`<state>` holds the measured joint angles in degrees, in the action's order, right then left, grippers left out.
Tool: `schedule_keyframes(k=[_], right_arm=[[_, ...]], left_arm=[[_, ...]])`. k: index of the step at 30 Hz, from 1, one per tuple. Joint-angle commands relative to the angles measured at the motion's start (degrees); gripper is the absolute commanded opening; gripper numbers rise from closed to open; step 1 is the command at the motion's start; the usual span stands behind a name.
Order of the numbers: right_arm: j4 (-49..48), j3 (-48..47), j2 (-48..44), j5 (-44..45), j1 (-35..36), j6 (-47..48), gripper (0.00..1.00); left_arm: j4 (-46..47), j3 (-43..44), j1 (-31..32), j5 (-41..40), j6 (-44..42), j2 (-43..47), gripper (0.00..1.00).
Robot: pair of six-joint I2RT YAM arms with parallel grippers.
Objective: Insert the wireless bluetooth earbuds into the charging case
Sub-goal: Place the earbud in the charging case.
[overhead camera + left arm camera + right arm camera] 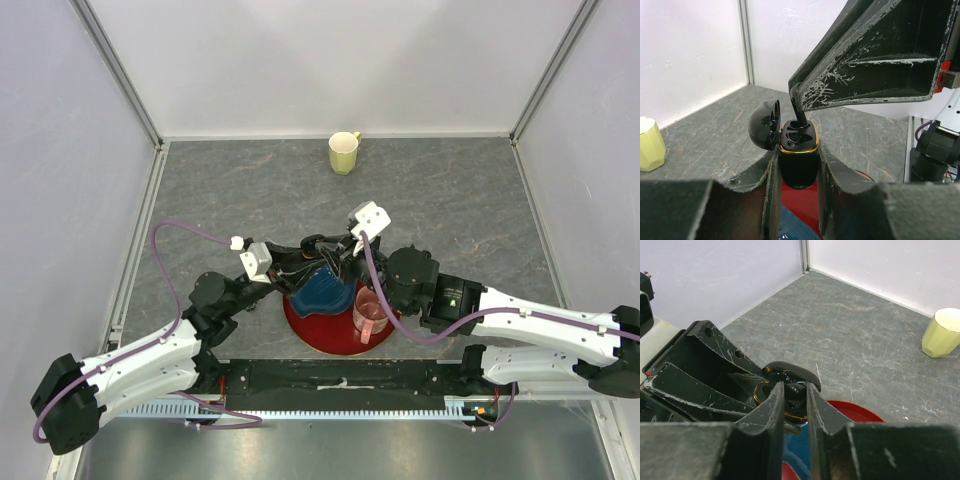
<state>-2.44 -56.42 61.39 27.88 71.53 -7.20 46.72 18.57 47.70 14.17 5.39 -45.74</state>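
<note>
The charging case [799, 167] is glossy black with a gold rim, and its lid [765, 125] hangs open to the left. My left gripper [798, 152] is shut on the case body and holds it upright above the red plate. From above, my right gripper [799, 95] is shut on one black earbud [800, 114], whose stem reaches down into a case slot. In the right wrist view the earbud [796, 392] sits pinched between my right gripper's [795, 399] fingers, just over the case's gold rim [758, 390]. In the top view both grippers, left [300, 262] and right [340, 255], meet over the plate.
Under the grippers a red plate [320, 338] carries a blue bowl [322, 288] and a pink translucent cup [370, 315]. A pale yellow mug [344, 152] stands near the back wall. White walls close the table on three sides.
</note>
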Motion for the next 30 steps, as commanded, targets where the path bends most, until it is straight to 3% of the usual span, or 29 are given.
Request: schedule_keyframes(k=[1, 20, 30], right_arm=[[2.00, -2.02, 0.75, 1.13, 0.28, 1.49, 0.00], [-0.46, 0.17, -0.13, 5.61, 0.28, 3.33, 0.00], [0.32, 0.35, 0.05, 2.54, 0.19, 3.07, 0.00]], left_arm=[[3.82, 0.68, -0.15, 0.50, -2.75, 1.26, 0.02], [3.91, 0.77, -0.15, 0.77, -3.01, 1.79, 0.02], [5.22, 0.42, -0.15, -0.64, -2.84, 1.88, 0.02]])
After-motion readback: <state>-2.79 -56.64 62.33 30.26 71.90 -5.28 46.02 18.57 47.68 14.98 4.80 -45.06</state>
